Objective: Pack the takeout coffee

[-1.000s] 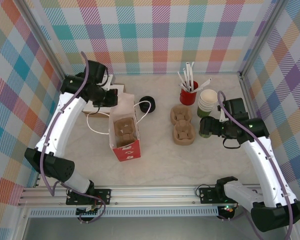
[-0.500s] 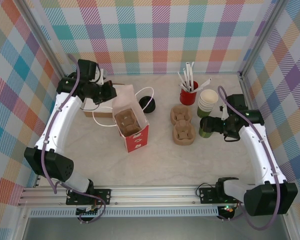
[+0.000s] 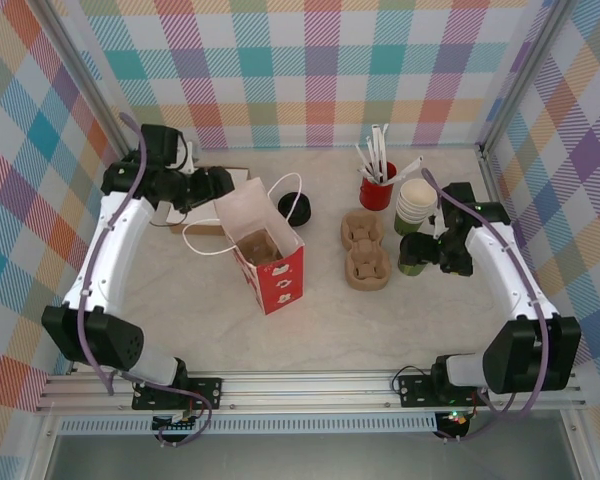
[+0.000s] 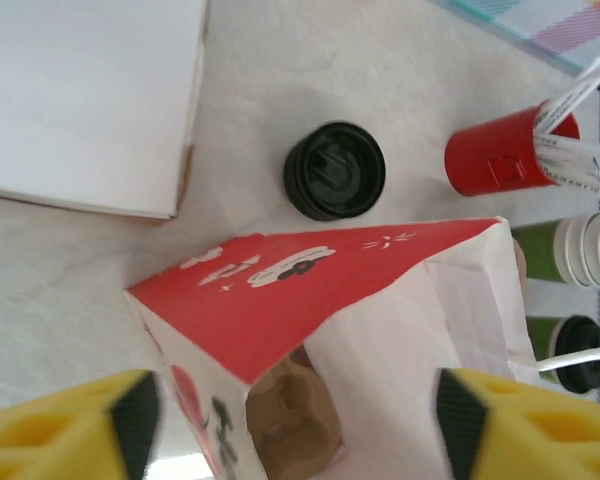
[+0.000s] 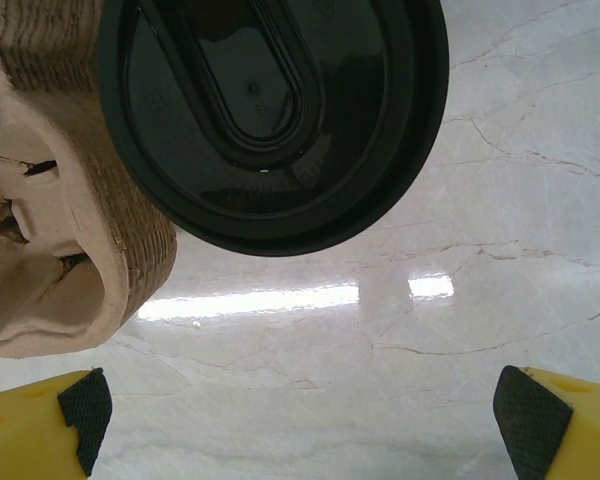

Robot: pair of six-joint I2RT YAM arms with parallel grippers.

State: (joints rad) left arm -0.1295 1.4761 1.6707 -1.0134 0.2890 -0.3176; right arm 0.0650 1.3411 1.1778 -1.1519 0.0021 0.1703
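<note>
From above, the takeout coffee [image 3: 411, 257], an olive-green cup with a black lid, stands on the table just right of a loose cardboard carrier [image 3: 365, 250], so it is not packed yet. The right gripper [image 3: 435, 250] sits just beside it, jaws spread, holding nothing. A red and white paper bag [image 3: 280, 283] stands open left of centre with a cup carrier [image 3: 260, 248] inside, ready to receive the cup. The left gripper [image 3: 220, 185] hovers near the bag's back rim. Grasping the cup, carrying it and lowering it into the bag all appear left to do. At the left wrist, both yellow fingers [image 4: 70, 430] stand wide apart above the bag's mouth and grip nothing. A black lid [image 4: 335, 183] on the table and a red cup of straws [image 4: 500, 150] lie beyond the bag. At the right wrist, the coffee's lid looms close ahead, between the open fingertips [image 5: 40, 420] and untouched. Compared with a second ago, the bag has swung round, shifted right and opened wider. The left gripper, then closed at the bag's rim, has let go. The right arm has folded in closer, and the coffee has not moved.
</note>
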